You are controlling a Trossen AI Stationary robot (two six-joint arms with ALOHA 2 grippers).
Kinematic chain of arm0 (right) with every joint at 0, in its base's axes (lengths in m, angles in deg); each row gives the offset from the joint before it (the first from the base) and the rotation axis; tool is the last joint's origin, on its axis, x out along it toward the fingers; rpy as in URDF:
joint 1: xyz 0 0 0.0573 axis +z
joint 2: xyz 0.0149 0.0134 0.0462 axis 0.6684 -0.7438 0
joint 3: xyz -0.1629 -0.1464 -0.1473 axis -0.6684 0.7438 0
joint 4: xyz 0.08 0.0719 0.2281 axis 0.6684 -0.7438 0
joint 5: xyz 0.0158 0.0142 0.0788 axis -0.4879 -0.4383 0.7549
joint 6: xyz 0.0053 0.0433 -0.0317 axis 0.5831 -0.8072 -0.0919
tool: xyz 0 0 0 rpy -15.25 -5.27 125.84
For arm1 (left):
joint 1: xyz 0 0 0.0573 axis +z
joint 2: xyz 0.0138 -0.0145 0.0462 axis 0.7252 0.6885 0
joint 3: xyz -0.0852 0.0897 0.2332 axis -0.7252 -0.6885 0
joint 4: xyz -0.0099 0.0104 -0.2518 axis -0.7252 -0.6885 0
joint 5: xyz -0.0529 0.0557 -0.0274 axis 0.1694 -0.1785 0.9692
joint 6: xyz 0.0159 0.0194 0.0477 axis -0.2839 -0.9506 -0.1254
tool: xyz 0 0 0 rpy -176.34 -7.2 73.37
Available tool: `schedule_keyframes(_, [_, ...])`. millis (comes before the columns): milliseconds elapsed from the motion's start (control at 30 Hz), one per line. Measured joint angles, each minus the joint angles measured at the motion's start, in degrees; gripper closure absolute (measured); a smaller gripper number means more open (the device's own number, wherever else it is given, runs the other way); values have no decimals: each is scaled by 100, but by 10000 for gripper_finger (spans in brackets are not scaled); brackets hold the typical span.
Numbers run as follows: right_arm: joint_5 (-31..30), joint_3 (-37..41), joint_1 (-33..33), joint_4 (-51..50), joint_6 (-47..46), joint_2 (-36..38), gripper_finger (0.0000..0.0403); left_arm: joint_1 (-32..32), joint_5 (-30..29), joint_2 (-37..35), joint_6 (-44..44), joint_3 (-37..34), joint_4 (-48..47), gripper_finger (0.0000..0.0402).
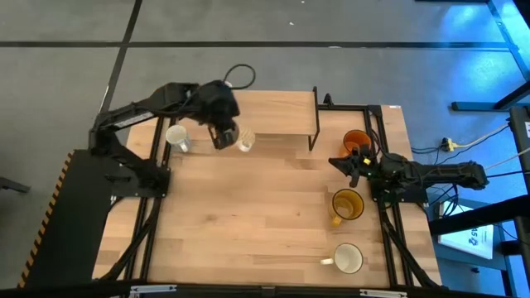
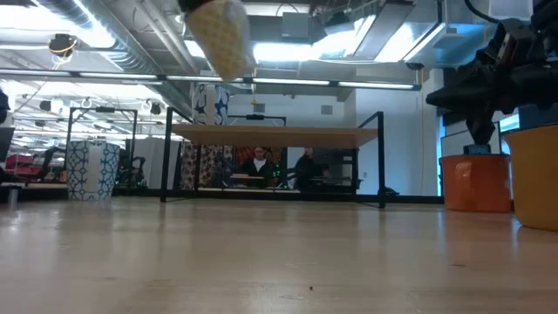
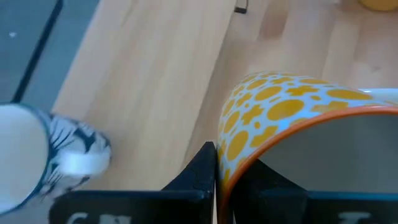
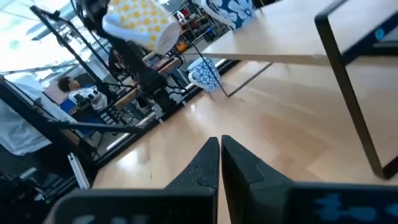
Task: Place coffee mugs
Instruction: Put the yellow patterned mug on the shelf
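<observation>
My left gripper (image 1: 224, 135) is near the table's far edge, in front of the raised shelf, shut on a white mug with yellow dots and an orange rim (image 1: 244, 140). The low view shows this mug (image 2: 218, 35) high above the table. A white mug with a blue pattern (image 1: 178, 137) stands on its base to the left of it. My right gripper (image 1: 356, 163) is shut and hovers at the right side beside the orange mug (image 1: 356, 141). The amber mug (image 1: 348, 204) and a white mug (image 1: 348, 258) stand nearer along the right edge. My left gripper (image 3: 227, 163) holds the yellow-dotted mug by its wall at the rim (image 3: 239, 146). One finger (image 3: 199, 177) is outside and the other is inside the opening. The fingers slant down from above. The mug (image 4: 140, 22) is lifted clear of the table and tilted.
A wooden shelf on thin black legs (image 1: 277, 112) stands at the far edge, and a blue-flowered mug (image 4: 230, 9) stands on the table to the left of it. A black frame post (image 4: 348, 87) rises close to my right gripper. Bare wood fills the table's middle and near left (image 1: 240, 223).
</observation>
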Motion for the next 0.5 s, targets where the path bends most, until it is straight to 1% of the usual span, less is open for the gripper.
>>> schedule_keyframes(100, [-107, -235, 0, 102, 344, -70, 398, 1, 86, 409, 139, 387, -54, 384])
schedule_keyframes(233, [-259, -700, 0, 77, 912, -494, 398, -27, 68, 835, 590, 834, -39, 384])
schedule_keyframes(367, [-400, -1370, 0, 94, 1624, -1370, 398, -27, 55, 1121, 1164, 1166, -24, 384])
schedule_keyframes(500, [-630, -2359, 0, 75, 2548, -2590, 398, -27, 58, 1232, 1659, 1291, -5, 384])
